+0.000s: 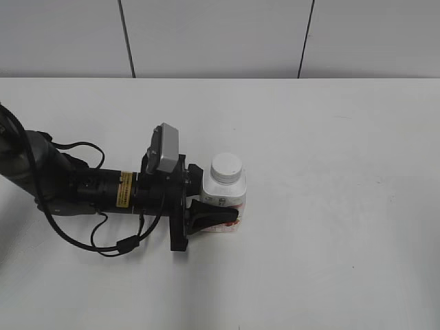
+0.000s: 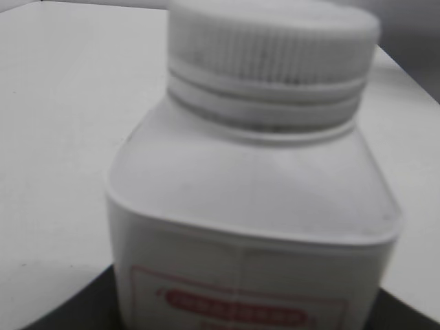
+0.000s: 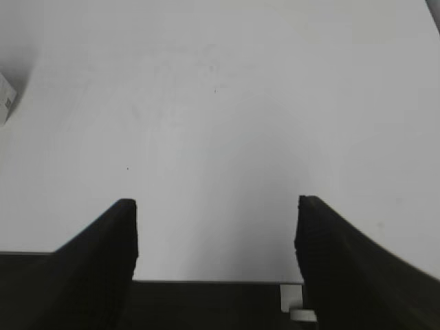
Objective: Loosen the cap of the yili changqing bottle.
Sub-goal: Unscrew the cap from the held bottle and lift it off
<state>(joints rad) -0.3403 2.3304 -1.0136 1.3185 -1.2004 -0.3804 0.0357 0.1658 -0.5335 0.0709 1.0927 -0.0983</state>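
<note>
The yili changqing bottle point(image 1: 224, 197) stands upright on the white table point(image 1: 344, 172), a little left of the middle. It is squarish and white with a pink-red label. Its white ribbed cap point(image 1: 227, 167) sits on the neck. My left gripper point(image 1: 214, 204) reaches in from the left and is shut on the bottle's lower body; its near black finger lies along the front side. In the left wrist view the bottle point(image 2: 254, 206) and cap point(image 2: 271, 41) fill the frame, with dark fingers at both bottom corners. My right gripper point(image 3: 216, 227) is open and empty above bare table, out of the exterior view.
The left arm with its cables point(image 1: 75, 189) lies across the table's left side. A grey panelled wall point(image 1: 220, 34) stands behind the table's far edge. A small white object point(image 3: 5, 96) shows at the left edge of the right wrist view.
</note>
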